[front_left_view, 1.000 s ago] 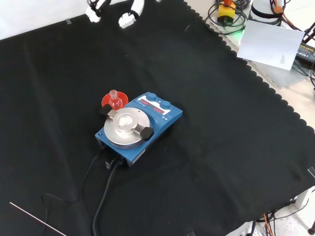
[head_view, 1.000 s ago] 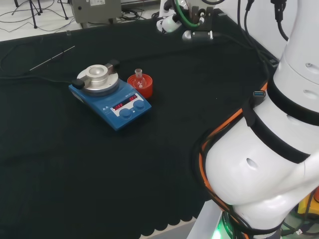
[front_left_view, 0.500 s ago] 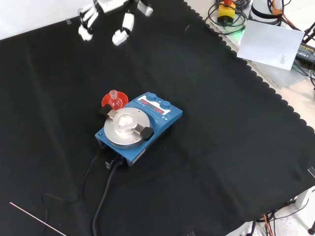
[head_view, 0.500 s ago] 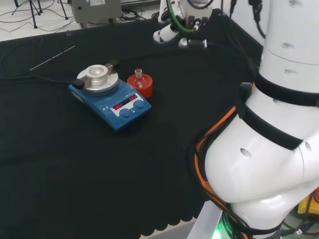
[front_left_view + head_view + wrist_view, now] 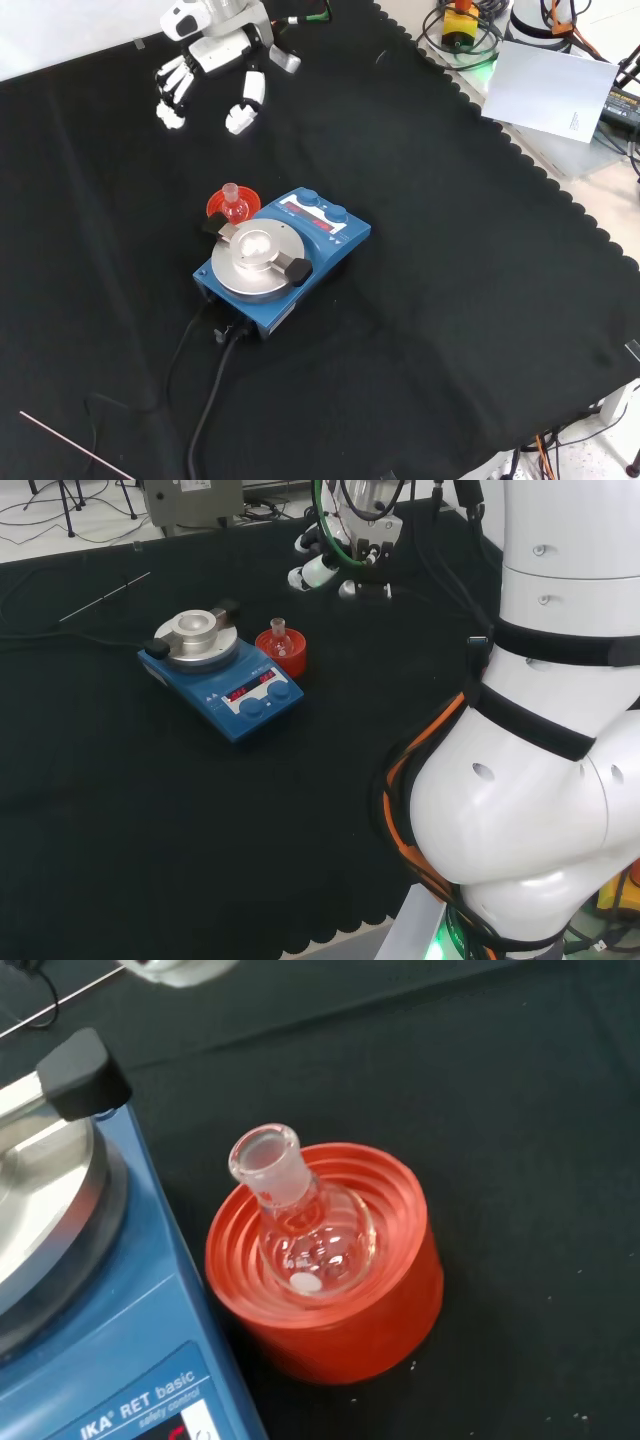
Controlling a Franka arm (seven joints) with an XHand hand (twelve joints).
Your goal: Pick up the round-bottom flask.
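Observation:
A small clear round-bottom flask [image 5: 278, 632] [image 5: 233, 200] [image 5: 300, 1225] stands neck up in a red ribbed ring stand [image 5: 285, 657] [image 5: 218, 206] [image 5: 335, 1310], right beside the blue hotplate. The hand [image 5: 322, 568] [image 5: 222, 50] hovers above the cloth, apart from the flask: to its upper right in the head view, above it in the front view. Its fingers [image 5: 171, 92] hang spread and relaxed with nothing held. The wrist view looks down on the flask and stand, with a blurred white part of the hand [image 5: 175, 968] at the edge.
The blue hotplate [image 5: 222, 675] [image 5: 290, 250] [image 5: 90, 1350] with a round metal top touches the stand's side; its black cable [image 5: 205, 400] trails over the cloth. A thin rod [image 5: 105, 595] lies farther off. White arm links [image 5: 540, 780] stand at the head view's right.
The hand has come closer to the flask: leftward and lower in the head view, down from the top edge in the front view. Flask, stand and hotplate have not moved.

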